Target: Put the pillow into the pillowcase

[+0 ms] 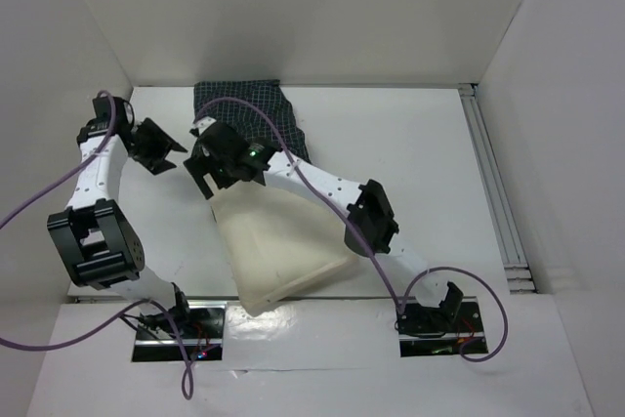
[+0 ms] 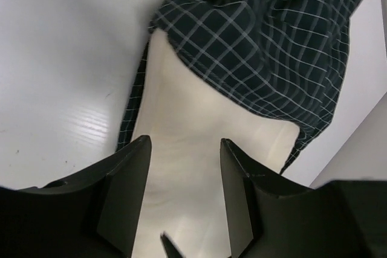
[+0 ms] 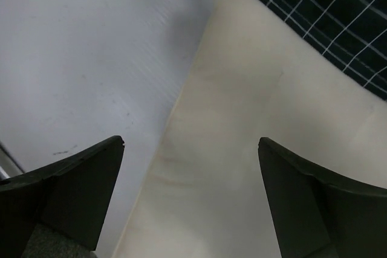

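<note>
- The pillow (image 1: 278, 251) lies in the middle of the table (image 1: 420, 153), its far end inside the pillowcase (image 1: 244, 109) near the back edge.
- The left gripper (image 2: 184, 143) is spread, holding nothing.
- The right gripper (image 3: 190, 143) is spread wide above the pillow.

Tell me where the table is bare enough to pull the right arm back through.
Widest bare patch: right of the right arm, out to the rail and back to the far wall. A narrower strip lies between the left arm and the pillow. Crowded: around the pillowcase mouth, where the left gripper and right gripper hang.
</note>
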Controlling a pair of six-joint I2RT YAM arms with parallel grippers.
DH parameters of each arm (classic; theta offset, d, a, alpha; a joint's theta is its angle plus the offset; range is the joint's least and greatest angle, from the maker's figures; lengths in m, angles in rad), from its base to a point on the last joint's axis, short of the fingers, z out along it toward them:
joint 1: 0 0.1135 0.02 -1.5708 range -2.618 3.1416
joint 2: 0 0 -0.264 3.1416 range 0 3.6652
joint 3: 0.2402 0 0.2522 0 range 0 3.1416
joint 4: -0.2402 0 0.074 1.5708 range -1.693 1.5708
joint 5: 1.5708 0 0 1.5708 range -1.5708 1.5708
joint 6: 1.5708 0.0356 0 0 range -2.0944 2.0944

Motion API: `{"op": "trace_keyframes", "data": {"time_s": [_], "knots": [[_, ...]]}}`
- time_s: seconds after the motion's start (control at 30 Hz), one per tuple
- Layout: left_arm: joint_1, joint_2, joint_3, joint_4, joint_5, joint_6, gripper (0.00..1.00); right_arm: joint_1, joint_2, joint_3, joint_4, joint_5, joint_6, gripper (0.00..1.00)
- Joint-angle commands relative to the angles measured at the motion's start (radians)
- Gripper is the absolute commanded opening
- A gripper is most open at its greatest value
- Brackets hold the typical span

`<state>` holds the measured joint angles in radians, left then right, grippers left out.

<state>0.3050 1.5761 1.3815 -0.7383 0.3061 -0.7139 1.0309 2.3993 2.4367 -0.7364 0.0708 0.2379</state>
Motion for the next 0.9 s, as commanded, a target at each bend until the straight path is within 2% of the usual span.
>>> {"op": "trace_keyframes", "data": {"time_s": [0.0,0.07,0.13,0.17,0.2,0.23,0.27,0.3,0.33,0.37,0.43,0.47,0.53,0.6,0.63,0.67,0.77,0.87], "knots": [[0.080,-0.005,-0.062,0.106,0.109,-0.019,0.62,-0.019,0.031,-0.025,0.020,0.038,0.015,1.00],[0.091,0.005,-0.108,0.151,0.122,-0.019,0.63,-0.019,0.031,-0.085,0.109,0.136,0.028,1.00],[0.091,0.005,-0.130,0.160,0.131,-0.019,0.63,-0.019,0.072,-0.103,0.133,0.199,0.038,0.89],[0.091,0.015,-0.156,0.190,0.140,-0.019,0.63,-0.019,0.101,-0.088,0.124,0.234,0.038,0.78],[0.091,0.015,-0.165,0.200,0.152,-0.019,0.63,-0.019,0.101,-0.088,0.102,0.234,0.038,0.37],[0.091,0.015,-0.165,0.200,0.153,0.000,0.63,-0.031,0.101,-0.088,0.092,0.234,0.047,0.12],[0.091,0.024,-0.174,0.223,0.168,0.011,0.63,-0.040,0.101,-0.122,0.092,0.234,0.057,0.00],[0.091,0.024,-0.185,0.232,0.194,0.024,0.63,-0.060,0.031,-0.170,0.092,0.210,0.057,0.00],[0.091,0.024,-0.185,0.232,0.211,0.051,0.63,-0.074,-0.020,-0.238,0.173,0.187,0.057,0.00],[0.082,0.033,-0.197,0.249,0.223,0.063,0.65,-0.106,-0.132,-0.384,0.219,0.125,0.057,0.00],[0.082,0.044,-0.222,0.273,0.257,0.080,0.65,-0.150,-0.242,-0.525,0.357,0.019,0.073,0.00],[0.069,0.044,-0.249,0.286,0.269,0.090,0.65,-0.175,-0.284,-0.619,0.389,-0.096,0.074,0.00],[0.060,0.029,-0.289,0.345,0.266,0.064,0.65,-0.235,-0.350,-0.657,0.408,-0.184,0.074,0.00],[0.051,-0.039,-0.412,0.452,0.266,0.033,0.63,-0.270,-0.359,-0.657,0.399,-0.288,0.051,0.00],[0.037,-0.057,-0.461,0.596,0.278,0.004,0.63,-0.270,-0.359,-0.657,0.390,-0.316,0.038,0.00],[0.037,-0.068,-0.534,0.658,0.287,-0.005,0.62,-0.284,-0.359,-0.657,0.381,-0.347,0.028,0.00],[-0.021,-0.007,-0.552,0.746,0.341,-0.015,0.58,-0.308,-0.359,-0.657,0.381,-0.501,0.018,0.00],[-0.084,0.120,-0.510,0.772,0.413,-0.038,0.56,-0.319,-0.359,-0.668,0.381,-0.557,0.008,0.00]]}}
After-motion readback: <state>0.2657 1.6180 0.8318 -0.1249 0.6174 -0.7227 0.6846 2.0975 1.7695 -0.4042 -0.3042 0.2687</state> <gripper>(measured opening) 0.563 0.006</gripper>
